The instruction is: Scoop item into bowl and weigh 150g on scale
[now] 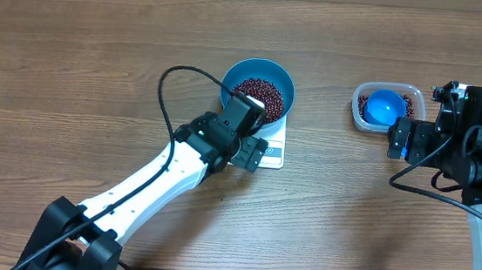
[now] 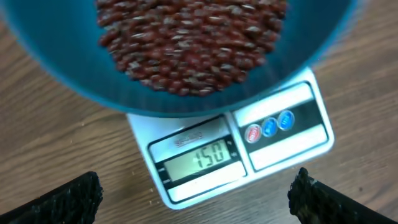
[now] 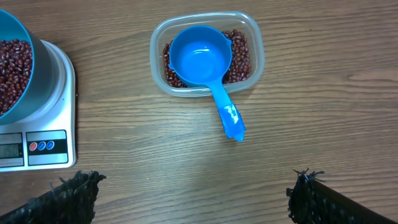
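**Weight check: bowl on scale, both grippers released**

I see the round, deep blue bowl (image 1: 273, 70) seated on the small flat white square kitchen scale (image 1: 273, 152). It carries a heap of small dark red-brown beans (image 1: 259, 93), and the display (image 2: 202, 157) reads 150 in the left wrist view. The left gripper (image 2: 196, 208) hangs at the scale's display end, jaws wide apart, grasping nothing. The right gripper (image 3: 186, 199) is likewise spread and empty, near the clear plastic container (image 3: 258, 56) where the small blue long-handled scoop (image 3: 202, 59) rests on the spare beans. I judge the fill complete. To finish well, touch neither bowl nor scale, confirm a steady reading, then lift each arm away without brushing the rim.
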